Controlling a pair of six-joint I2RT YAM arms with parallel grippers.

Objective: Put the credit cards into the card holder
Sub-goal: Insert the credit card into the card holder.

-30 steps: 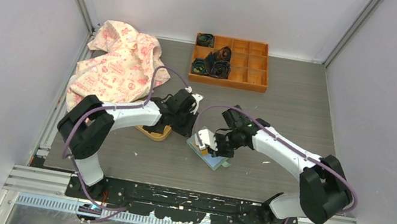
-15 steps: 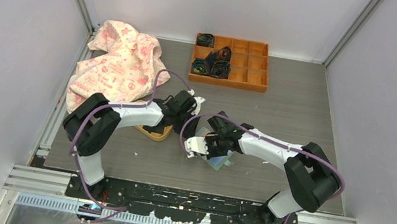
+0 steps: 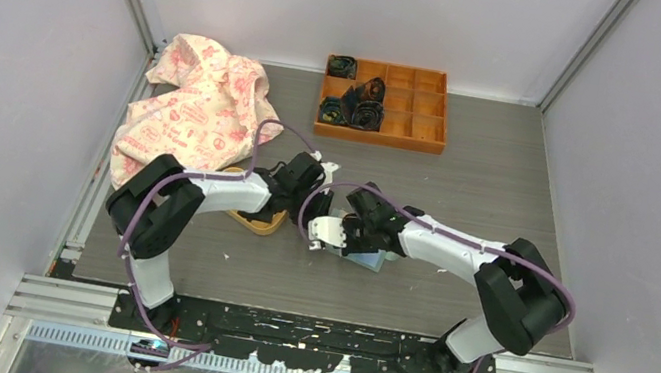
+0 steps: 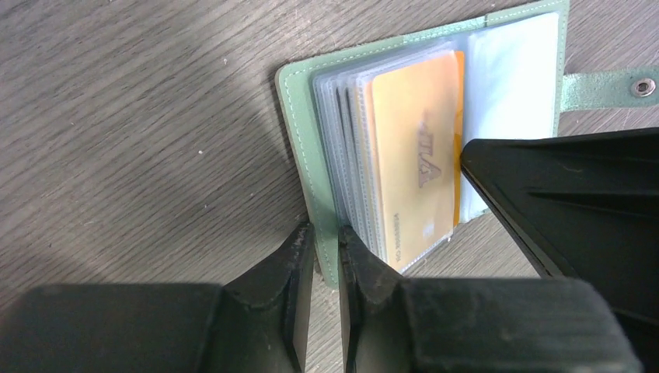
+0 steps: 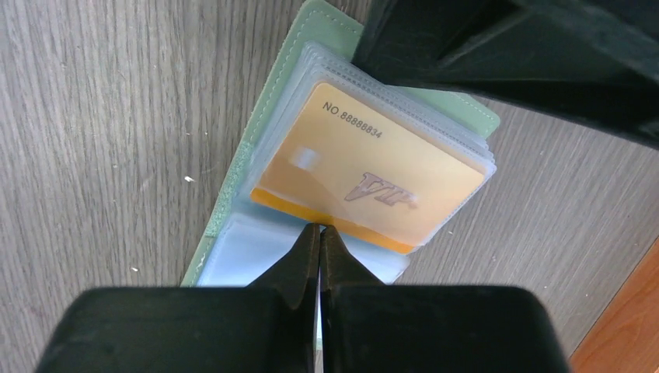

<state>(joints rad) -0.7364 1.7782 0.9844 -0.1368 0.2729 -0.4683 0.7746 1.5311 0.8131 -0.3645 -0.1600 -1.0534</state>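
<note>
The mint-green card holder (image 4: 299, 116) lies open on the table, its clear sleeves fanned out. An orange credit card (image 5: 365, 183) marked VIP sits inside the top sleeve. My left gripper (image 4: 326, 242) is shut on the edge of the holder's green cover and pins it in place. My right gripper (image 5: 320, 228) is shut with nothing between its fingers, and its tips rest against the card's protruding orange edge. In the top view both grippers meet over the holder (image 3: 373, 261) and hide most of it.
A yellow-orange dish (image 3: 255, 222) lies just left of the holder, under the left arm. A pink patterned cloth (image 3: 193, 108) is heaped at the back left. An orange compartment tray (image 3: 415, 110) holding dark rolled items stands at the back.
The right arm has folded lower, and its gripper has shifted left over the card holder, which it now covers more. The left arm has barely moved.
</note>
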